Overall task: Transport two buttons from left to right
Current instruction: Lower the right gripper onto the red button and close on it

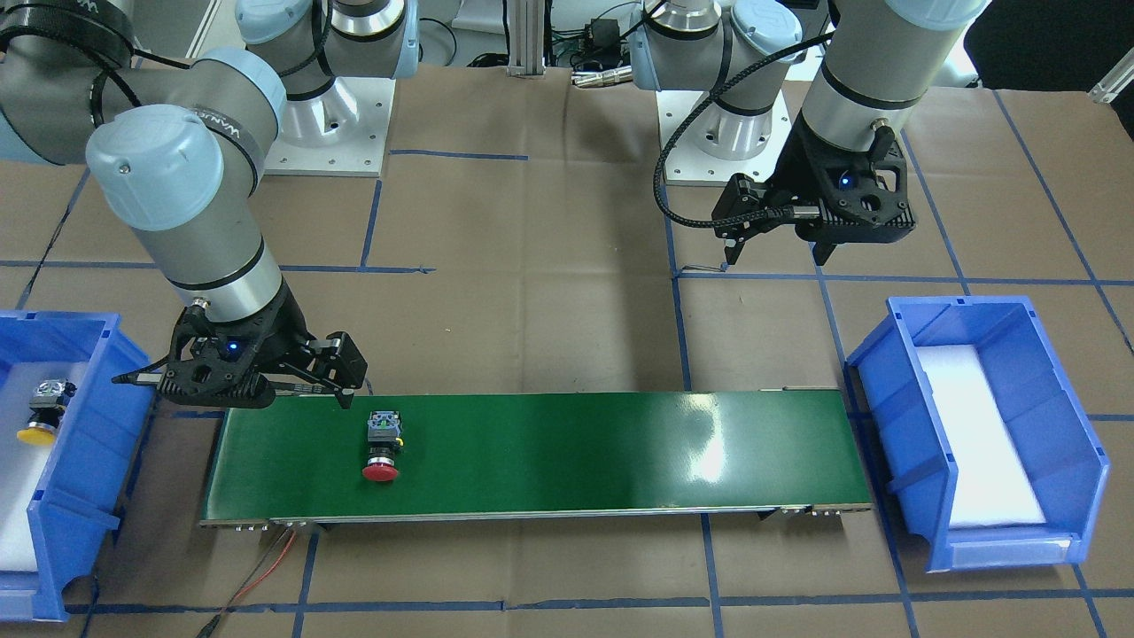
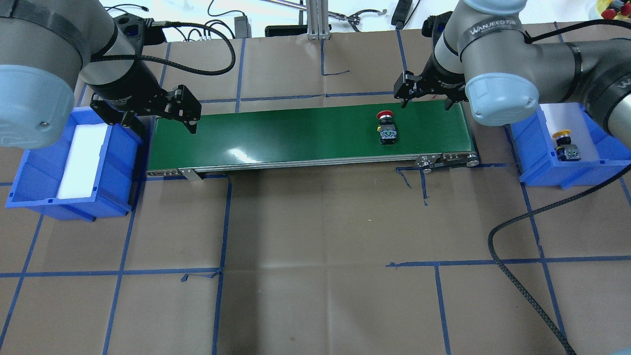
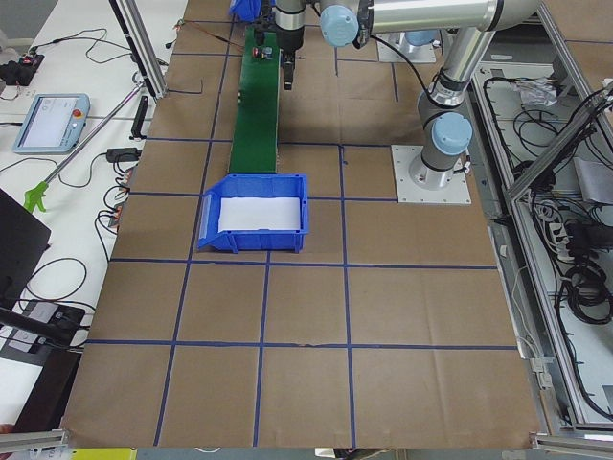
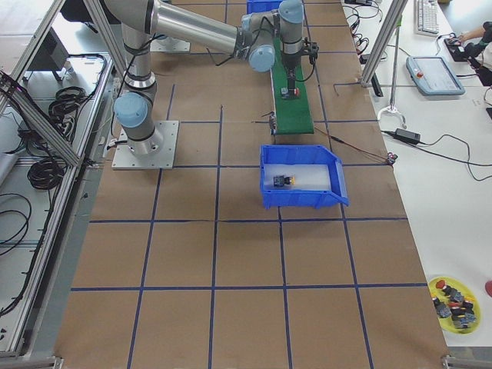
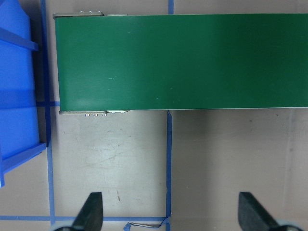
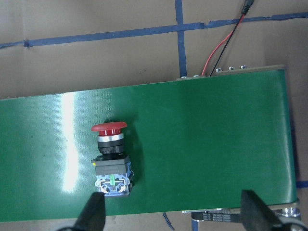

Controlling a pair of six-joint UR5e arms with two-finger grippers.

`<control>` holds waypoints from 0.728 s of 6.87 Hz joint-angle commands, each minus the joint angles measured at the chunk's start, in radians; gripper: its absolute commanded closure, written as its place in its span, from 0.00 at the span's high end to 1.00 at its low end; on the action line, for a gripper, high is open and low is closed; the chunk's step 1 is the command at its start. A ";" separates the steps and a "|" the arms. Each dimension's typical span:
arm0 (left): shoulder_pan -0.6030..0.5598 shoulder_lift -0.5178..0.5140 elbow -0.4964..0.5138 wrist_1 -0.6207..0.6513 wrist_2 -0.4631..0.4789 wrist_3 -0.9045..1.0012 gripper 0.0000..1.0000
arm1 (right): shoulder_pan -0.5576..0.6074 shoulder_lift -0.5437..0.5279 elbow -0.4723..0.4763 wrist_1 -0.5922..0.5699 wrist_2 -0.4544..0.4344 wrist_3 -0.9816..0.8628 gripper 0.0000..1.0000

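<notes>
Red button (image 6: 111, 159) lies on belt (image 6: 202, 144) under spread right fingers (image 6: 95, 212), staged for pickup; yellow button (image 2: 566, 143) in bin (image 2: 557, 175) at 3 o'clock; left fingers (image 5: 91, 211) spread.

bright, even overhead light, white glare on the green belt (image 1: 549, 456), views sharp.

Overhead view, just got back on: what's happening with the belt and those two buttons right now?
The yellow button already lies in the blue bin on the robot's right. The red button lies on its side on the green belt, near the belt's right end. The right tool hangs open close by it, gripping nothing. The left tool is open too, near the belt's left end, holding nothing.
</notes>
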 commanded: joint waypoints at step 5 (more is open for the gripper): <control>0.000 0.000 0.000 0.000 -0.001 -0.003 1.00 | 0.001 0.132 0.012 -0.134 0.002 0.011 0.99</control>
